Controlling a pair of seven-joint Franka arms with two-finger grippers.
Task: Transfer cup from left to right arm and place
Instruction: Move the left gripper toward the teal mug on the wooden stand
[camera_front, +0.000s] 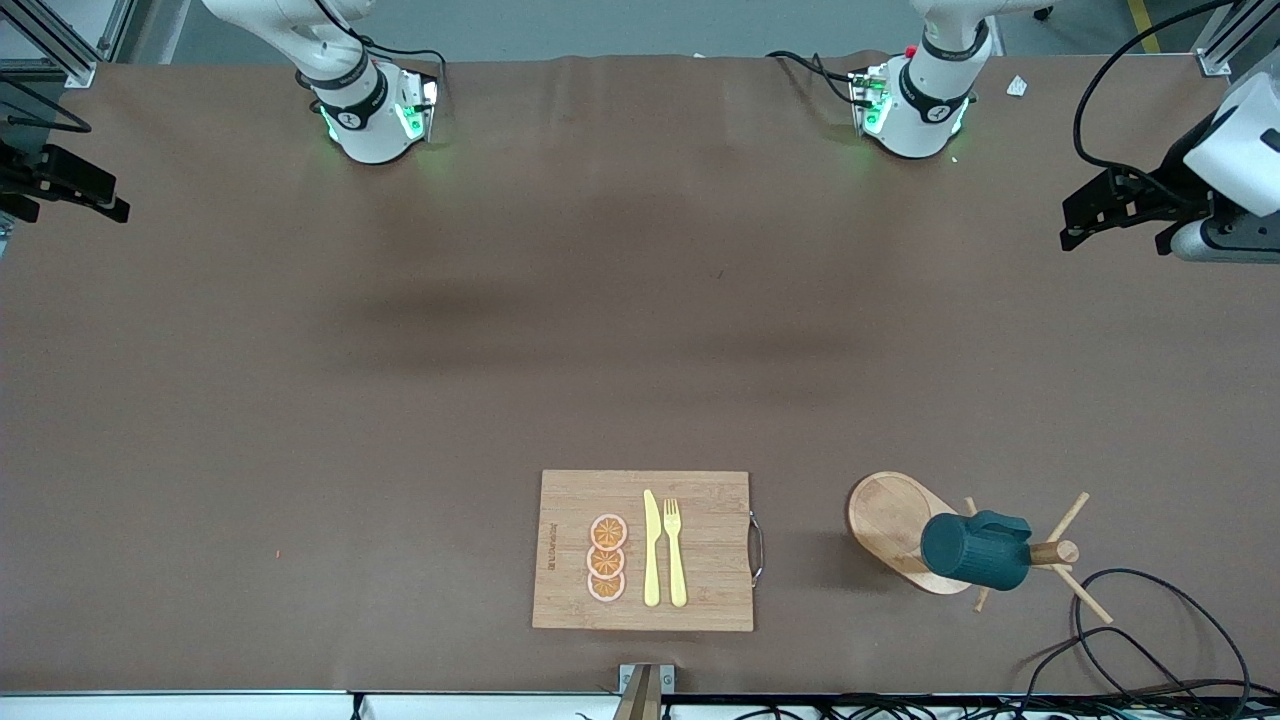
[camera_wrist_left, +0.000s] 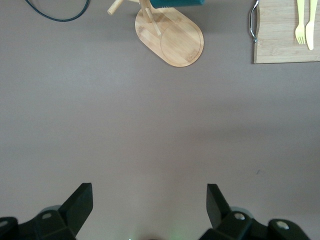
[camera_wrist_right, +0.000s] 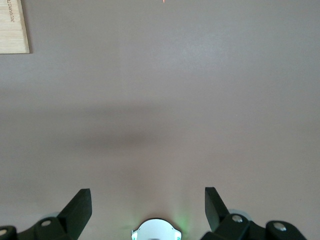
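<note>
A brown worktop carries everything, and the bamboo cutting board near the front camera is the landmark. On the board lie three orange slices, then a yellow knife and yellow fork, side by side.

Toward the left arm's end from the board stands a wooden peg rack on an oval base. The dark teal cup hangs tilted on one peg.

The right tool and the left tool each hang over bare worktop, fingers spread wide and holding nothing.
</note>
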